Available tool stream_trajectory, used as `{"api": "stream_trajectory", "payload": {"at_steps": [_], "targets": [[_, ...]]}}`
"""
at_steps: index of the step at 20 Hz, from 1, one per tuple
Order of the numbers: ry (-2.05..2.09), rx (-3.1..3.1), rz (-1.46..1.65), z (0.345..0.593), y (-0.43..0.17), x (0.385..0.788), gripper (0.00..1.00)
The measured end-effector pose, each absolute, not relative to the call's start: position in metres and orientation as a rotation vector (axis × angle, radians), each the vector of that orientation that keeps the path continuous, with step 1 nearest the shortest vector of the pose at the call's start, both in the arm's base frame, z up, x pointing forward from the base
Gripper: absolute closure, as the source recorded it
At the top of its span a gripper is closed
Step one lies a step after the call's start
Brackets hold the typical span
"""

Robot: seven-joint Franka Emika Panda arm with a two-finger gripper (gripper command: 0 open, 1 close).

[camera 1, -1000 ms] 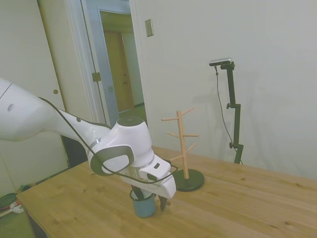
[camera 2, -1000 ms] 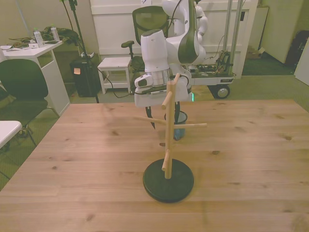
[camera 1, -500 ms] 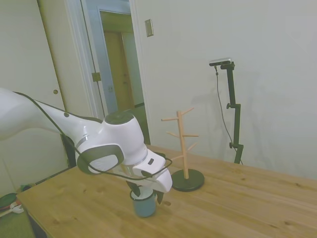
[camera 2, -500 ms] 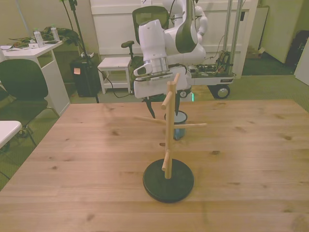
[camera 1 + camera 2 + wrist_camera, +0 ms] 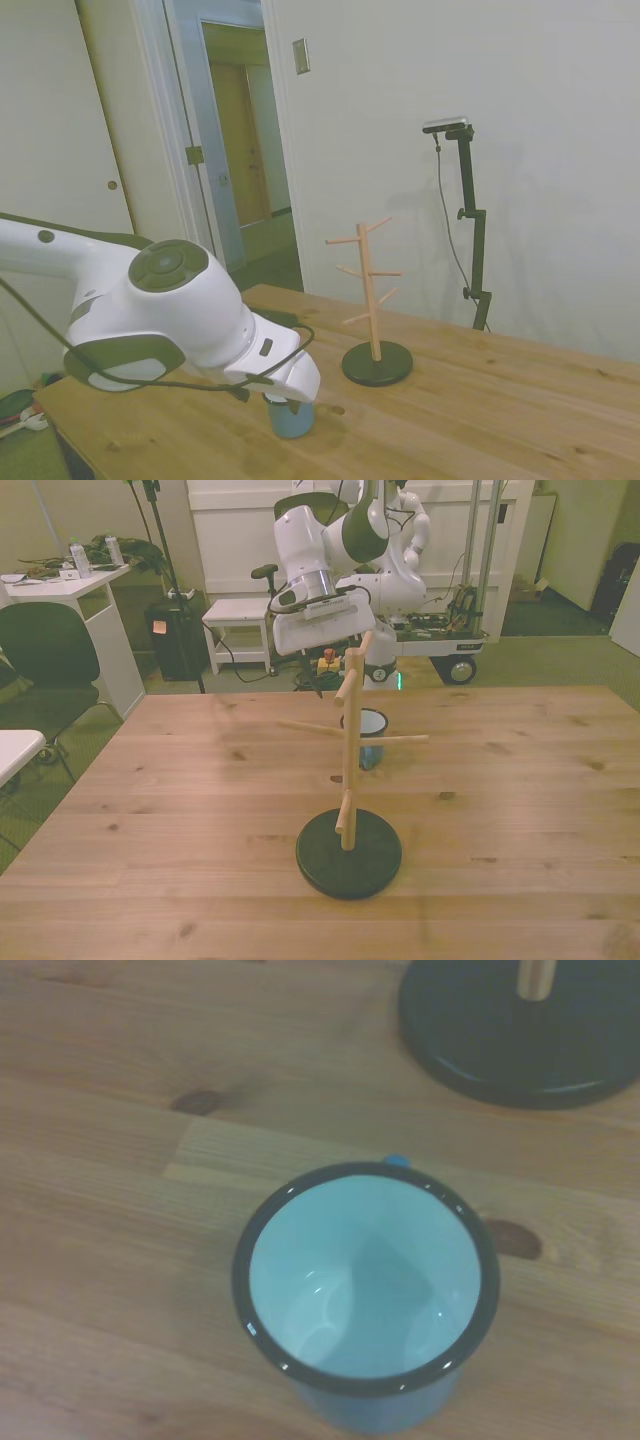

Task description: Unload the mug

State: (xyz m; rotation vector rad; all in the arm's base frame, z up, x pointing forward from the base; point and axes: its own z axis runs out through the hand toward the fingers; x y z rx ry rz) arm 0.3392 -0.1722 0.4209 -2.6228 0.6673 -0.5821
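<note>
Mug (image 5: pixel 366 1290) upright on table (image 5: pixel 100 1210), light, rigid, slick enamel; I would pinch its rim wall. My gripper's opening: wide open

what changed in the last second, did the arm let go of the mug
Yes. A second ago the gripper's fingers straddled the mug; since then the arm has lifted and pulled back toward its base, leaving the mug free and upright on the wooden table. The mug and the wooden peg stand stayed where they were, and the pegs are bare.
</note>
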Motion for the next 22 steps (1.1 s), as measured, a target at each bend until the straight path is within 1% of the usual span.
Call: {"api": "stream_trajectory", "payload": {"at_steps": [3, 11, 15, 19, 22], "targets": [[0.617, -2.63, -0.564, 0.42, -0.169, 0.326, 0.0], [0.569, -2.713, -0.435, 0.413, -0.158, 0.325, 0.0], [0.558, -2.788, -0.286, 0.407, -0.149, 0.318, 0.0], [0.558, -2.826, -0.264, 0.419, -0.122, 0.325, 0.0], [0.591, -2.843, -0.273, 0.432, -0.09, 0.338, 0.0]]}}
